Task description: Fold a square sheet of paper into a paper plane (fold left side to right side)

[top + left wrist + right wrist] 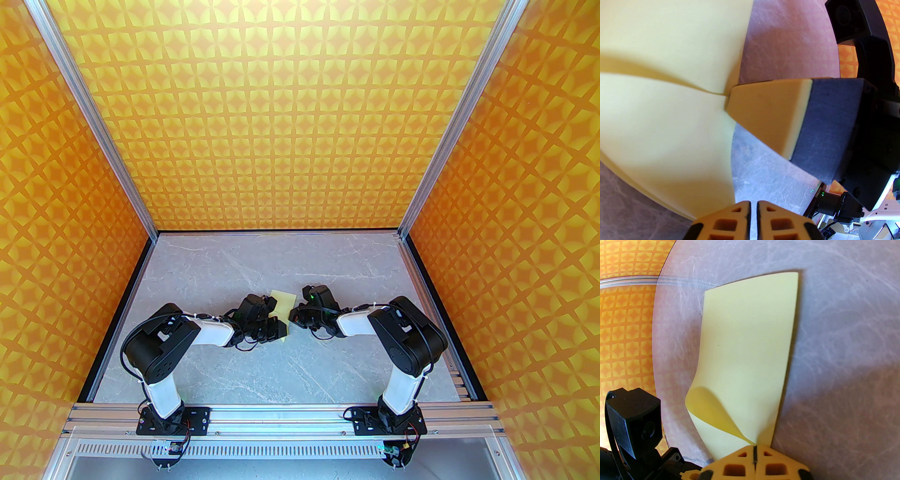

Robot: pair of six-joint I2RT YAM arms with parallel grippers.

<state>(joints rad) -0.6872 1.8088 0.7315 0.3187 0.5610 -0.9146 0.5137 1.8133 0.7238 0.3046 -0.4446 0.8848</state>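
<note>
The square sheet of paper [750,345] is pinched partway along its right edge, low in the right wrist frame, by the right gripper [754,448], whose jaws are clenched on two layers there. The left gripper [753,208] has its jaws almost together at the bottom of the left wrist frame, at the paper's edge; if paper is between them I cannot tell. From the pinch the sheet goes up over the grey counter [834,333] as a narrow strip, one half lying on the other. At lower left a loop bulges open. I judge the first fold laid but not creased; the later folds of the plane all remain.
</note>
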